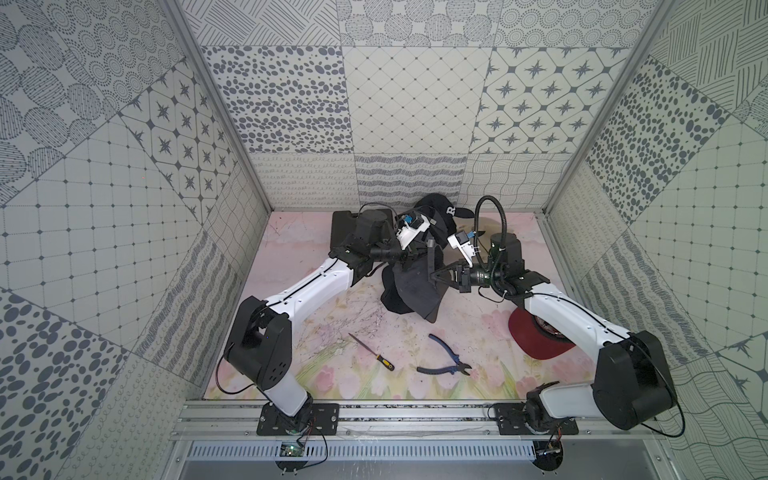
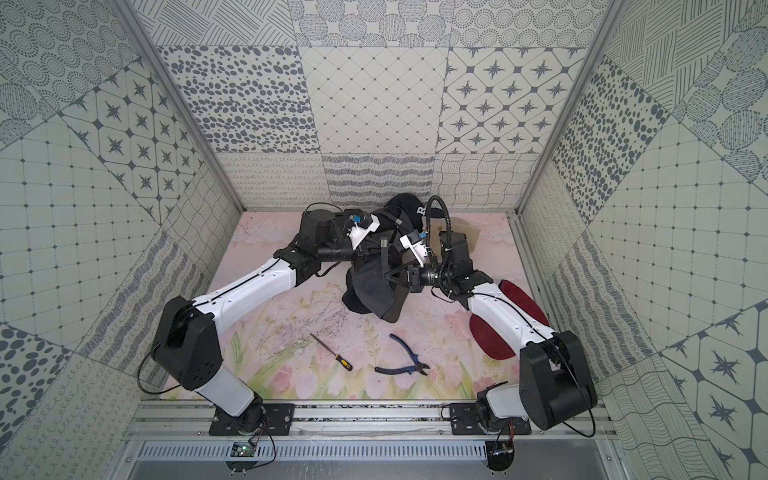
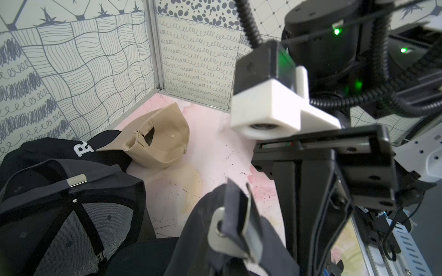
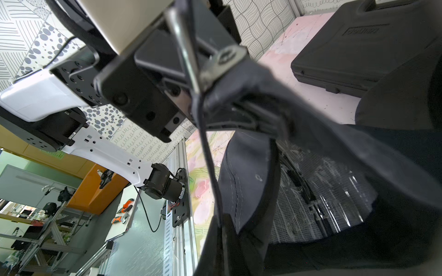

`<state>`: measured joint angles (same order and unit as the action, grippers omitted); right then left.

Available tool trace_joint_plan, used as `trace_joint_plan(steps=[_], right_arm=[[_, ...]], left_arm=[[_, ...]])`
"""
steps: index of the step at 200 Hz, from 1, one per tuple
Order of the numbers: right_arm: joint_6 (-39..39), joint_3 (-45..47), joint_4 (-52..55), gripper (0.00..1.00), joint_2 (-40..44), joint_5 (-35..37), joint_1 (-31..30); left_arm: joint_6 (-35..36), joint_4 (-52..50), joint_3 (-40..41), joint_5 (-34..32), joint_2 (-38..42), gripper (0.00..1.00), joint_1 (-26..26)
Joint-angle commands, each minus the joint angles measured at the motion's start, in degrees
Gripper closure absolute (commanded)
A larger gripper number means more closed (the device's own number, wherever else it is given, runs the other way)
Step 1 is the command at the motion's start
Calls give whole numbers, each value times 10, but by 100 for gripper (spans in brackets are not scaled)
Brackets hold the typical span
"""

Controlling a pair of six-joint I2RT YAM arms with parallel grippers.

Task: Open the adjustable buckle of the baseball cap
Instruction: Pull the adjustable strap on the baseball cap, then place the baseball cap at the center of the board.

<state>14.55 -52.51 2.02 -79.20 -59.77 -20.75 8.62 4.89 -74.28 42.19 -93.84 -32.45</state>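
A dark grey baseball cap (image 1: 409, 291) (image 2: 374, 291) hangs between my two grippers above the mat. My left gripper (image 1: 417, 258) is shut on the cap's strap right by the silver metal buckle (image 3: 221, 235) (image 4: 224, 59). The strap runs through the buckle, and a thin metal flap (image 4: 184, 47) stands up from its plate. My right gripper (image 1: 432, 277) (image 4: 222, 241) comes in from the right and is shut on the lower part of the loose strap. A loose strap end with a metal tip (image 1: 430, 243) sticks up between the grippers.
A black cap with a white R (image 1: 440, 210), a tan cap (image 3: 160, 138) and a dark mesh cap (image 3: 71, 215) lie at the back. A black case (image 1: 345, 226) sits back left. A red cap (image 1: 536, 332) lies under my right arm. A screwdriver (image 1: 372, 353) and pliers (image 1: 446, 357) lie in front.
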Motion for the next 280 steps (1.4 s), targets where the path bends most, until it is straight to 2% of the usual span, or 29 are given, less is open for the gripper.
trace_joint_plan(steps=[1,24,29,37,49,61,71,74,90,111,131,158,189,212,248,280], right_arm=[[-41,14,43,100,0,12,-9],[-58,31,43,100,17,6,-4],[-56,35,38,95,21,6,-1],[-55,39,35,82,28,9,5],[-45,44,20,51,44,12,20],[-7,58,-21,33,62,26,41],[36,72,-68,6,78,27,63],[50,75,-76,3,82,28,70],[84,83,-100,2,103,47,95],[91,72,-61,2,122,112,108],[97,70,-35,2,139,176,115],[100,82,-30,2,160,224,116],[98,89,-20,3,169,230,116],[96,95,-22,6,169,226,116],[78,91,-7,7,157,210,115],[66,107,-22,7,156,229,114]], left_arm=[[-85,54,-40,-64,-9,100,4],[-91,38,-64,-88,-17,100,11],[-92,31,-72,-91,-20,100,13],[-92,18,-82,-95,-24,100,17],[-92,12,-92,-91,-28,100,21],[-92,14,-94,-86,-25,100,24],[-91,14,-95,-88,-20,100,26],[-90,13,-96,-89,-18,100,26],[-82,3,-102,-101,-6,100,31],[-73,-6,-105,-130,15,100,40],[-63,-24,-115,-173,32,100,50],[-42,-61,-132,-231,47,100,65],[-6,-128,-164,-315,52,100,82],[16,-151,-172,-354,62,100,107],[-3,-204,-184,-356,68,100,184],[-34,-187,-120,-390,102,100,262]])
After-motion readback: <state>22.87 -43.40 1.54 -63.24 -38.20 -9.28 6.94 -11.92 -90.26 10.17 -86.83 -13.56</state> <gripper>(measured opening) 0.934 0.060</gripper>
